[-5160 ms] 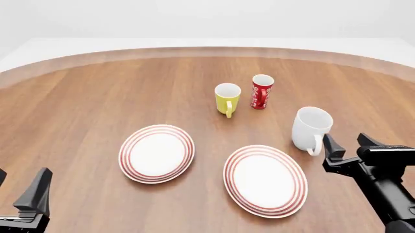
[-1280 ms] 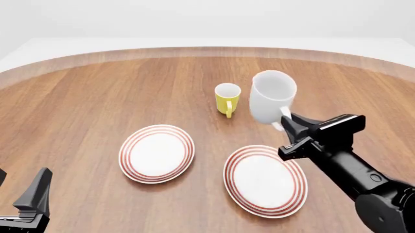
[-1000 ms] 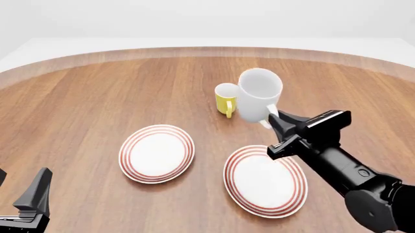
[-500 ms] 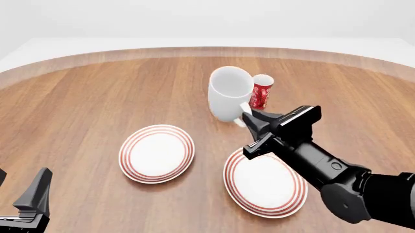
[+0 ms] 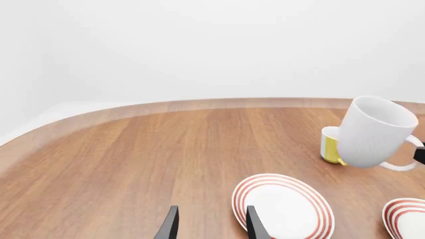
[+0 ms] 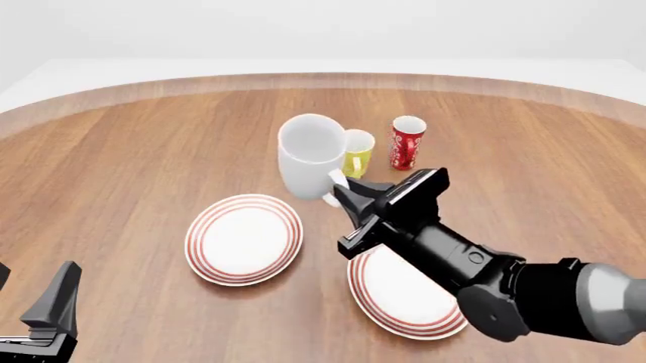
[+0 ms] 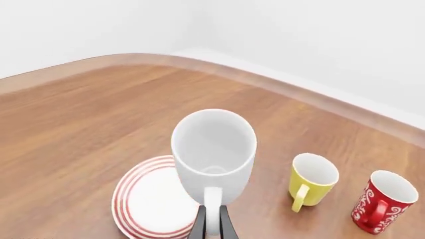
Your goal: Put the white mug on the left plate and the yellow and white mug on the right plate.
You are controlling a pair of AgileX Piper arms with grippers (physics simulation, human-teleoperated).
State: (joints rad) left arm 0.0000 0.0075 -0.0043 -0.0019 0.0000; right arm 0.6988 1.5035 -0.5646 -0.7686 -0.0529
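**Operator:** Currently, what is the status, starting with the table [image 6: 121,151]?

**Technician:** It carries the left plate [image 6: 244,239] and the right plate [image 6: 404,291] side by side toward its near edge. The right plate is partly hidden by the right arm. The right gripper [image 6: 343,195] is clamped on the handle of the white mug [image 6: 311,155], which hangs in the air, tilted, above the gap between the left plate and the yellow and white mug [image 6: 356,152]. It is not yet over the plate centre.

**Operator:** And the left gripper [image 5: 209,228]?

**Technician:** Idle at the near left corner, fingers spread, holding nothing.

**Operator:** Failure modes?

**Technician:** Three, in my judgement. First, the grip is on the thin handle only. A heavy mug held this way may pivot about the fingers, and the tilt already seen in the left wrist view suggests this. Second, lowering it tilted would land it on one edge of its base, and it could topple or roll off the plate rim. Third, the mug passes near the yellow and white mug. A sideways correction could knock that mug or the red cup [image 6: 407,142] beside it.

**Operator:** Mitigation?

**Technician:** Level the mug, centre it over the plate, then descend slowly.
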